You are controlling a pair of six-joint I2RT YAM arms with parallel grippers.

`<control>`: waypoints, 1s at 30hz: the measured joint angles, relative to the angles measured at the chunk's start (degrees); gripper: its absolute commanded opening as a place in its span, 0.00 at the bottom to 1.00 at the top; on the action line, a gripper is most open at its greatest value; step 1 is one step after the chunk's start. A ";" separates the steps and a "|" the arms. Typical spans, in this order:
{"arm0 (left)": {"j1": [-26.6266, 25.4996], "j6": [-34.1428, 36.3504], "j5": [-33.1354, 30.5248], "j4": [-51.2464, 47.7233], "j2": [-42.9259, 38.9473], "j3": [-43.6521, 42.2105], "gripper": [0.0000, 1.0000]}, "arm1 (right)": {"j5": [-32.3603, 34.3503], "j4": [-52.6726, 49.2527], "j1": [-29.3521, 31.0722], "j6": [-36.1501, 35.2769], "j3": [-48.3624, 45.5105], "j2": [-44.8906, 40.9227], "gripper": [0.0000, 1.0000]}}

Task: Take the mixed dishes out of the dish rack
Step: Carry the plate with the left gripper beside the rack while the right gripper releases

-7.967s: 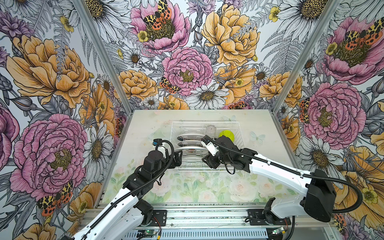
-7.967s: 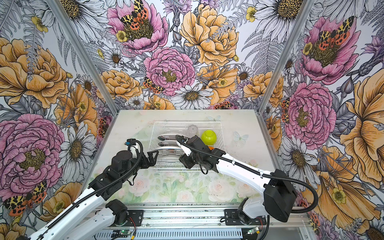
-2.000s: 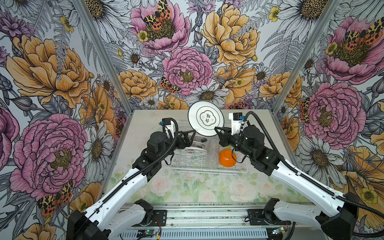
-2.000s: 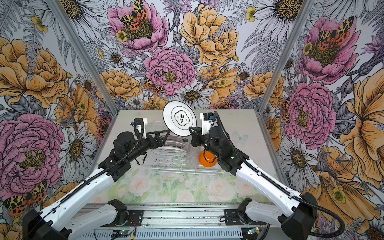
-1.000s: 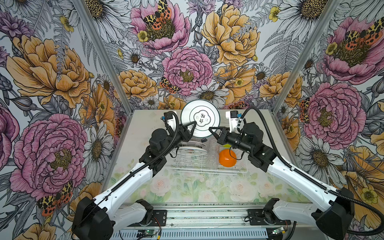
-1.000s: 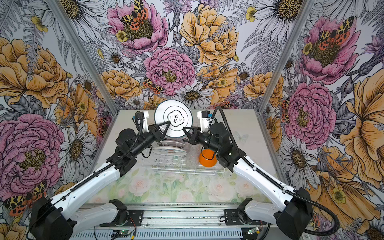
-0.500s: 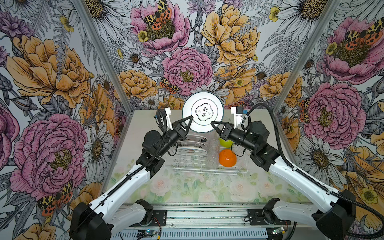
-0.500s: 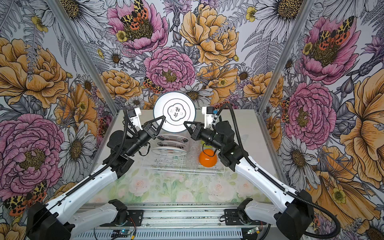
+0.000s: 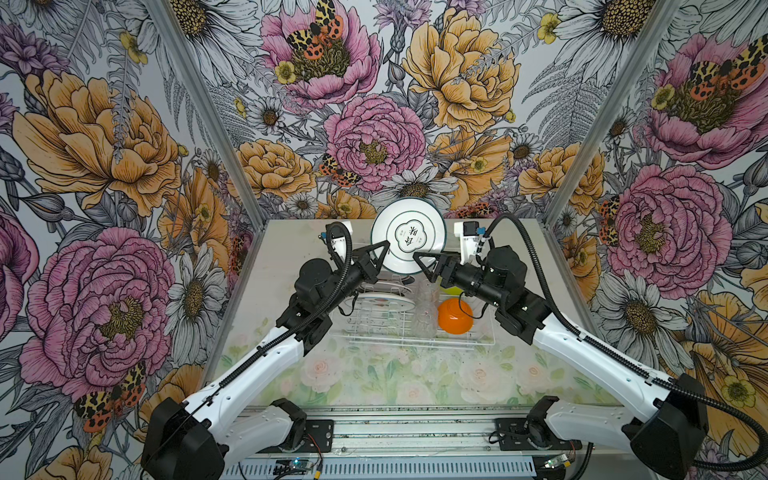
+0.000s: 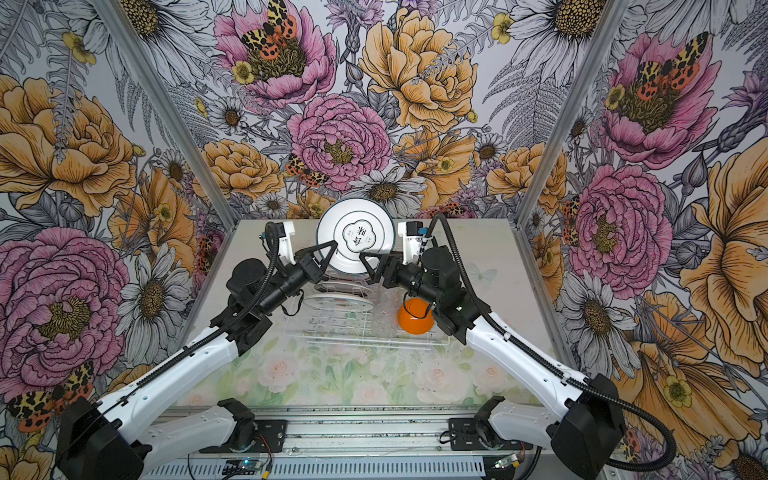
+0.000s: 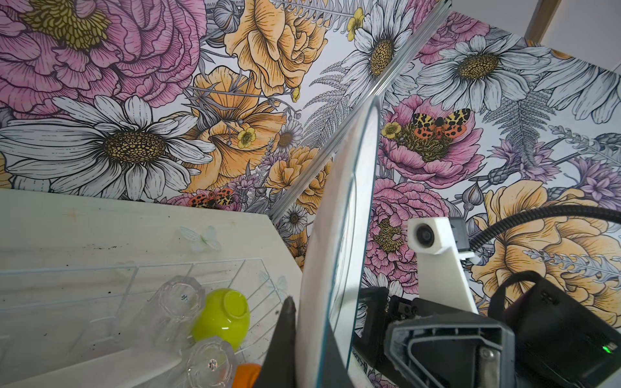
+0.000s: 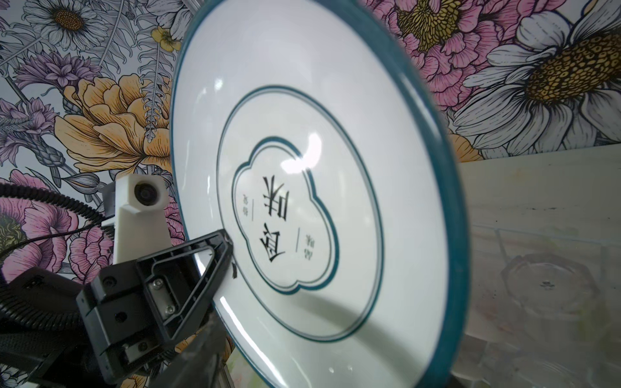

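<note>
A white plate with a teal rim [image 9: 409, 237] [image 10: 355, 237] stands upright in the air above the far side of the dish rack [image 9: 415, 343] [image 10: 374, 338]. My left gripper [image 9: 384, 249] [image 10: 332, 247] is shut on its left edge; the left wrist view shows the plate [image 11: 336, 235] edge-on between the jaws. My right gripper [image 9: 417, 257] [image 10: 363, 255] stands open at the plate's lower right, and its finger [image 12: 198, 362] is off the plate [image 12: 319, 201]. The rack holds a watermelon plate [image 9: 384, 300], tumblers [image 9: 426, 307], an orange bowl [image 9: 455, 316] and a lime-green bowl [image 11: 223, 317].
The rack sits mid-table on a floral mat [image 9: 374, 374]. Floral walls close in the back and both sides. Pale bare tabletop [image 9: 282, 257] lies left of the rack and behind it. The two wrists are close together over the rack's far half.
The plate has passed from the right gripper to the left. The left jaws shut on its left edge, the right jaws opened, and the plate rose, then sank slightly.
</note>
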 measured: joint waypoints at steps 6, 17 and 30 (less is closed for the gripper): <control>3.78 0.17 -2.64 -1.77 -0.48 -0.46 0.00 | 3.15 -2.71 0.00 -2.36 -0.09 -2.05 0.84; 17.97 -0.04 -11.17 -4.11 -7.98 -4.72 0.00 | 5.92 -5.99 0.00 -6.58 -4.07 -5.51 0.84; 26.99 -4.09 -11.72 -5.46 -10.01 -9.35 0.00 | 6.05 -7.19 -0.85 -9.57 -5.66 -7.52 0.85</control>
